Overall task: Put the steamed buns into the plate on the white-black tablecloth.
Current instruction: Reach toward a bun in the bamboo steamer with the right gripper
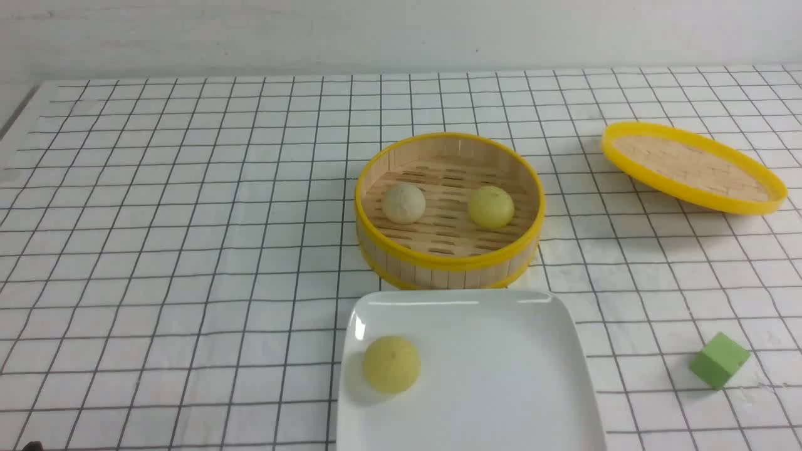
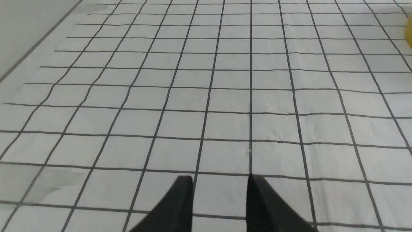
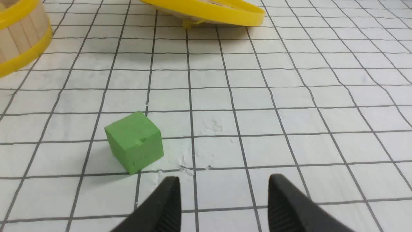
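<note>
Buns divided between two containers: one pale yellow bun [image 1: 391,364] is resting on the left part of the white plate [image 1: 501,388], close to its left rim. The off-white bun [image 1: 404,203] and the second yellow bun [image 1: 491,207] are sitting side by side, not touching, on the slatted floor of the bamboo basket [image 1: 448,262], which is standing just behind the plate. Plate and basket are both resting on the white-black tablecloth [image 1: 188,250]. The yellow-rimmed lid [image 1: 692,168] is lying tilted on the cloth at the far right, and a green cube [image 1: 720,360] is lying to the right of the plate. The left fingers [image 2: 180,206] are hovering over bare grid squares with a moderate gap between them, gripping nothing, well apart from all three buns. The right fingers [image 3: 162,209] are spread wider, likewise gripping nothing. The green cube is lying just ahead of one of them, the basket wall and the lid are showing farther ahead, and the buns are lying well apart from these fingers.
</note>
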